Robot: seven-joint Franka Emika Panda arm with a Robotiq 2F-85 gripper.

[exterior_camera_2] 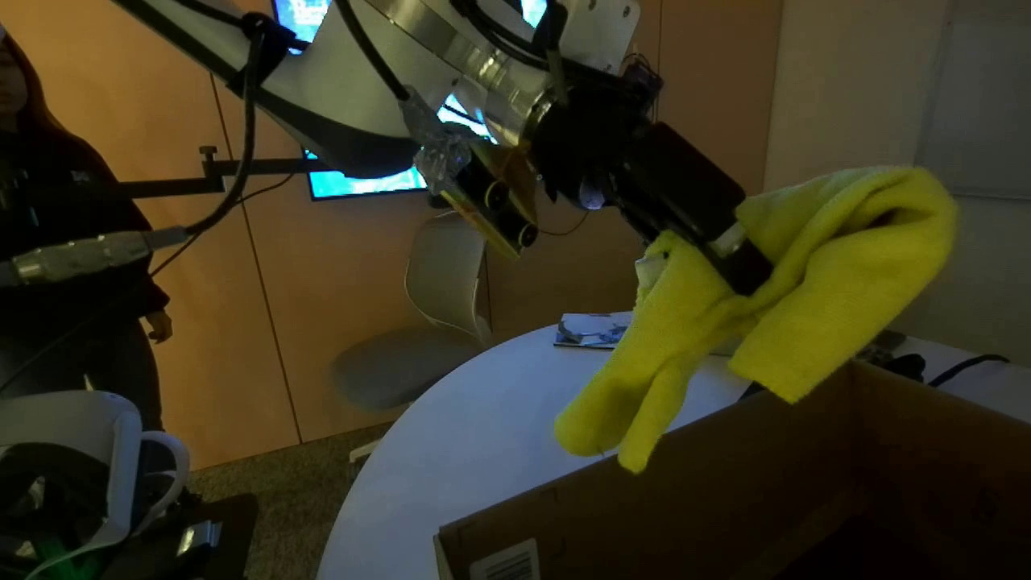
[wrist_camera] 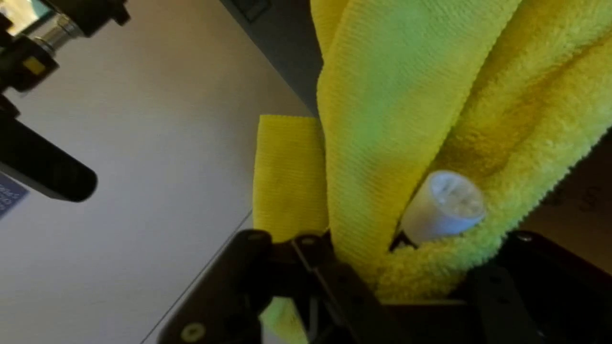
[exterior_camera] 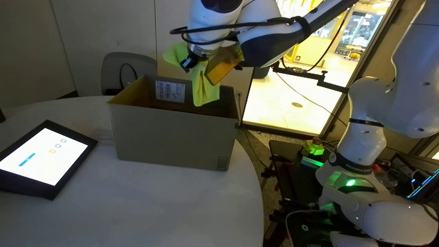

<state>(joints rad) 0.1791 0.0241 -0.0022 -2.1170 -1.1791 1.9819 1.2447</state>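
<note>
1. Black two-fingered tool (exterior_camera_2: 741,270) pinches a fuzzy yellow-green cloth (exterior_camera_2: 846,282), bunched at the grip, ends drooping.
2. Cloth hangs above the open-topped brown cardboard box (exterior_camera: 171,137); lower ends overlap its rim in both exterior views, contact unclear.
3. Wrist view: short white cylinder (wrist_camera: 444,208) among the folds.
4. Box stands on the round white table (exterior_camera: 192,206), near a black-framed lit touchscreen (exterior_camera: 44,157).

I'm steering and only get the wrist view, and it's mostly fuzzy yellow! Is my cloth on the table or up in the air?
Observer: The yellow cloth hangs in the air, clear of the table.
Operator: Ooh! What else is there?
Observer: A tablet with a lit screen, beside the cardboard box.
Operator: Is anybody watching?
Observer: I can't tell about watching, but a person in dark clothes is there, in an exterior view.
</note>
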